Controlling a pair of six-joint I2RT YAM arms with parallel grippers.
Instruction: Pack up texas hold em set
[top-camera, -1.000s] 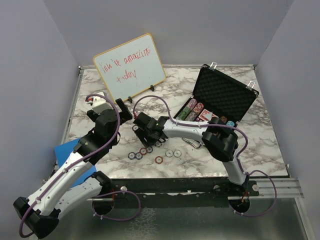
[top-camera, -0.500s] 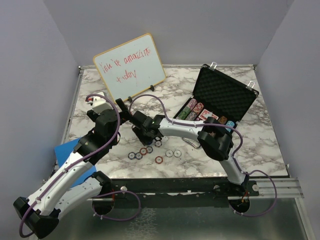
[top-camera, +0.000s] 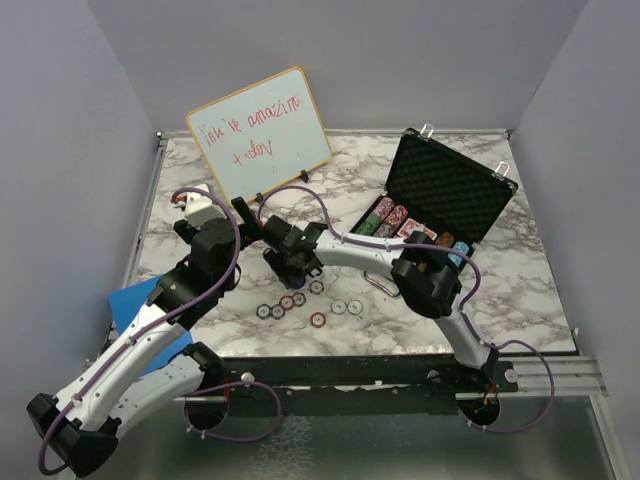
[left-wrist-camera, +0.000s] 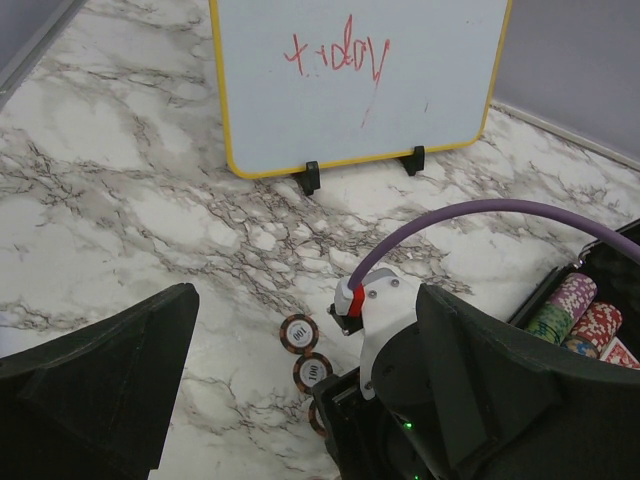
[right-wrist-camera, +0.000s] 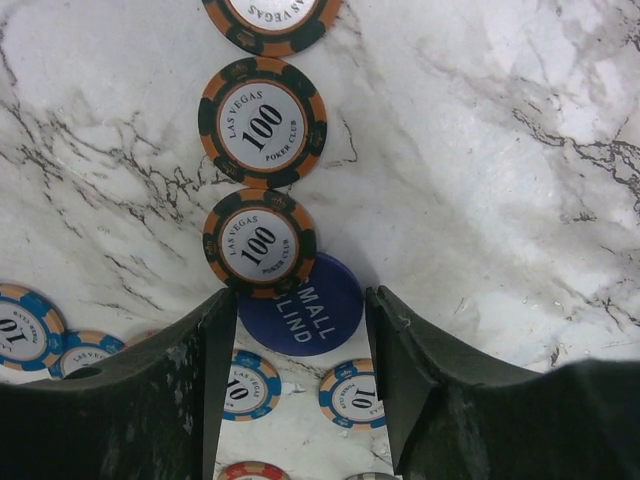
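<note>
My right pincer (right-wrist-camera: 300, 300) was apart, straddling the blue disc (right-wrist-camera: 312, 322) on the table (right-wrist-camera: 480, 150), with a brown chip (right-wrist-camera: 259, 243) overlapping its edge. The open case (top-camera: 450, 185) was well apart. Pickup step; next I'd need to clamp the disc alone.

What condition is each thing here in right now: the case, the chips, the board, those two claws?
Briefcase: open, lid raised, chip rows inside.
Loose chips: lying flat on the table.
Blue disc: flat, a 100 chip overlapping its edge.
Whiteboard: standing upright, written on in red.
Left gripper: open wide, empty.
Right gripper: open, straddling the blue disc.
</note>
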